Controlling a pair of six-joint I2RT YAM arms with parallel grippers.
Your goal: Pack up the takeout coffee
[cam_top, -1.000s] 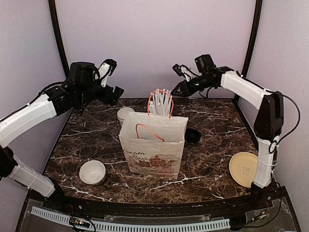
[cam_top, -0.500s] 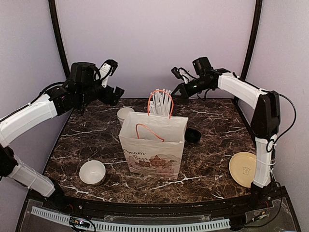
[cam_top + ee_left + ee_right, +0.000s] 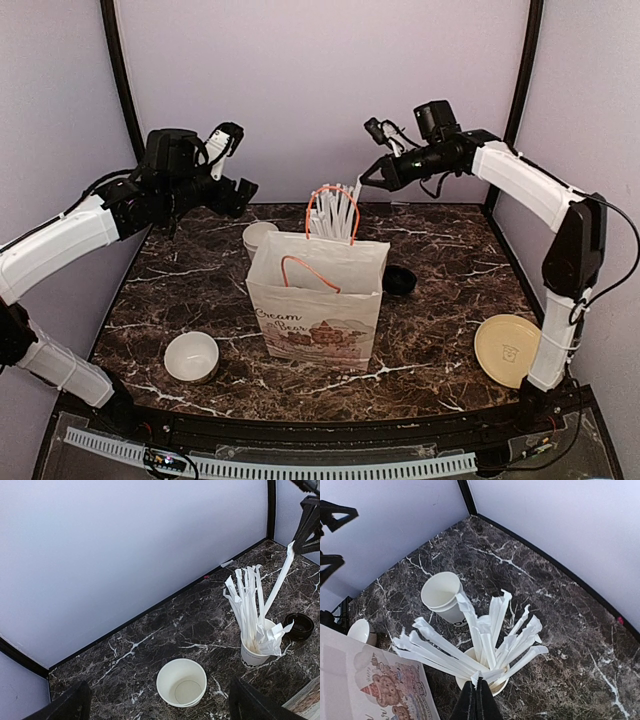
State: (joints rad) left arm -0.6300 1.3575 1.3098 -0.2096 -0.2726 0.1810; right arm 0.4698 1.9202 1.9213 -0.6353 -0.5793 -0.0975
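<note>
No lidded coffee cup shows; the takeout coffee is out of view, and the inside of the printed paper bag (image 3: 318, 300) is hidden. My right gripper (image 3: 366, 182) hangs above the back of the table, shut on the top end of one paper-wrapped straw (image 3: 280, 577) that still reaches down into the white straw cup (image 3: 252, 655). From the right wrist, its closed fingertips (image 3: 475, 684) pinch the wrapper over that cup (image 3: 506, 684). High at the left, my left gripper (image 3: 238, 162) is wide open and empty above an open, lidless stack of white cups (image 3: 181, 682).
A black lid (image 3: 399, 280) lies right of the bag. The lidless cup stack (image 3: 259, 238) stands behind the bag's left corner. A low white bowl (image 3: 191, 357) sits front left. A round beige disc (image 3: 504, 350) lies front right by the right arm's base.
My right gripper has shut on a straw's tip and drawn up and to the right with it. The left arm has not moved.
</note>
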